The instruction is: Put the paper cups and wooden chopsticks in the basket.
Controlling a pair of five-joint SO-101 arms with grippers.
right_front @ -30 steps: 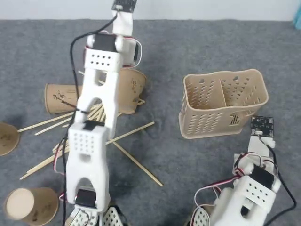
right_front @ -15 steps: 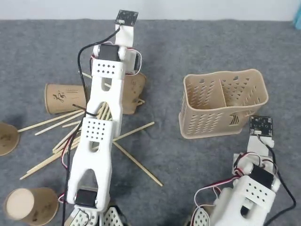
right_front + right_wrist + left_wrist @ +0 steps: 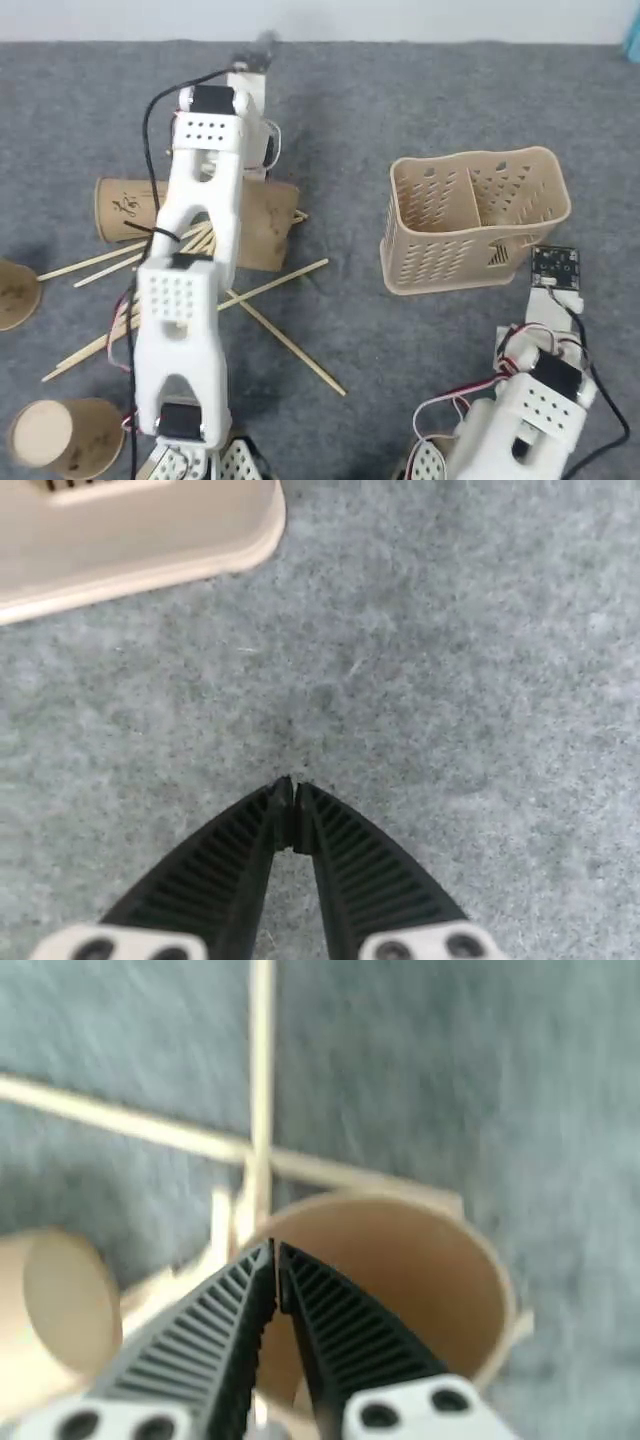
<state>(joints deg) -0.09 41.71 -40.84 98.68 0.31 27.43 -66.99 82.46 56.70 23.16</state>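
Note:
In the left wrist view my left gripper (image 3: 277, 1252) is shut on nothing, both fingers together at the open mouth of a paper cup (image 3: 400, 1270). From above, that cup (image 3: 268, 225) sits under the left arm (image 3: 200, 190). A second cup (image 3: 125, 205) lies on its side to the left, with two more cups at the left edge (image 3: 15, 292) and the bottom left (image 3: 55, 435). Several wooden chopsticks (image 3: 285, 280) lie scattered on the carpet. The beige basket (image 3: 470, 215) stands at the right. My right gripper (image 3: 293, 785) is shut on nothing, above bare carpet near the basket's base (image 3: 140, 540).
The floor is grey carpet (image 3: 400, 340). The basket has two compartments split by a divider (image 3: 468, 198). The right arm (image 3: 540, 400) sits at the bottom right, just in front of the basket. Chopsticks (image 3: 262, 1060) cross beyond the cup under the left arm.
The left arm moved toward the front and its wrist turned. The cup under it shifted left and toward the front, and now lies at a different angle. The right arm stayed still.

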